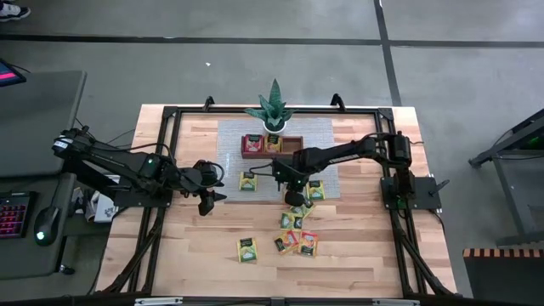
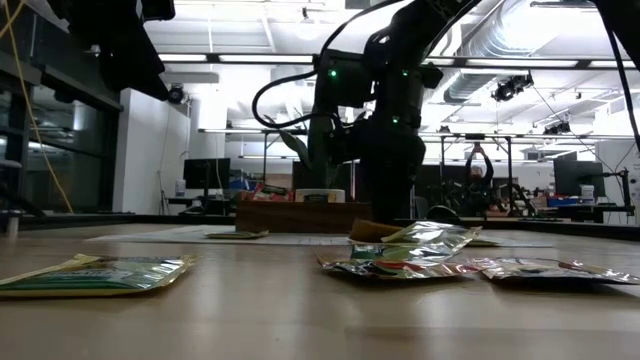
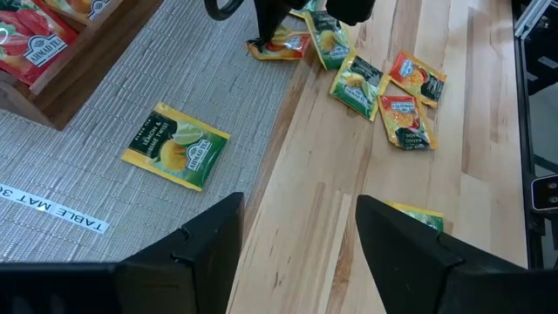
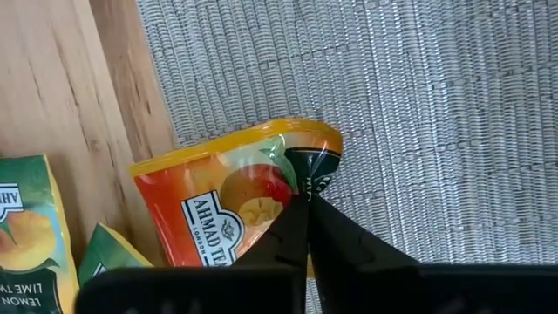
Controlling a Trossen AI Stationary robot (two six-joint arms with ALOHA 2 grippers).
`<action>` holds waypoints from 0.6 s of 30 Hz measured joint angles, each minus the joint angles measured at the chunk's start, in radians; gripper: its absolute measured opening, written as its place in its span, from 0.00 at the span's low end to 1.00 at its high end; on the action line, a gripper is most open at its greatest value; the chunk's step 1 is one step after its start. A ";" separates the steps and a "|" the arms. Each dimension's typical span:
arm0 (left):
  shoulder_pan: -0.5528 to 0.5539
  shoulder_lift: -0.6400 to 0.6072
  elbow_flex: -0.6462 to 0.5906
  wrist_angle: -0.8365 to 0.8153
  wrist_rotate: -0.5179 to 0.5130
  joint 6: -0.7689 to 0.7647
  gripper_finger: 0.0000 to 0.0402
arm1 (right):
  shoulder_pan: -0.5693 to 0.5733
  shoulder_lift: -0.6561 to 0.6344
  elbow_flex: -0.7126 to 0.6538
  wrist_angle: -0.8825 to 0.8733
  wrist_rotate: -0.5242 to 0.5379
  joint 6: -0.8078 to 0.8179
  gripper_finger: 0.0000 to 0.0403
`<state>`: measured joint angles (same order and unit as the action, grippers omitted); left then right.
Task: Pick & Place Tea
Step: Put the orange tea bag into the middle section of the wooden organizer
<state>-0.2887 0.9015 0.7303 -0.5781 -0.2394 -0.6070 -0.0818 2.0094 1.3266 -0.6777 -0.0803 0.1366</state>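
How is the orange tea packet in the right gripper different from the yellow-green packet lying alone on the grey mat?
The orange packet is pinched at its edge by the shut right gripper; the yellow-green packet lies flat and untouched. The orange packet sits at the mat's edge beside other packets, while the yellow-green one lies apart. Both are small square Ahmad Tea packets. The left gripper waits open.

Looking past the left gripper (image 3: 298,240) with fingers spread apart — one green-and-yellow tea packet (image 3: 175,146) flat on the grey woven mat (image 3: 131,96), a cluster of orange and green packets (image 3: 384,87) on bare wood, wooden tray (image 3: 83,65) corner holding red ones.
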 joint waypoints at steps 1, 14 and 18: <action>0.000 0.000 0.000 0.000 0.000 0.000 0.55 | 0.000 0.000 0.000 0.000 0.003 0.005 0.01; 0.000 0.000 0.000 0.000 0.000 0.000 0.55 | 0.037 -0.061 0.000 0.011 0.122 0.047 0.00; 0.000 0.000 0.000 0.000 0.000 0.000 0.55 | 0.061 -0.110 0.000 0.012 0.210 0.076 0.00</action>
<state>-0.2886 0.9013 0.7303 -0.5785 -0.2394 -0.6071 -0.0206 1.8995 1.3266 -0.6658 0.1297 0.2126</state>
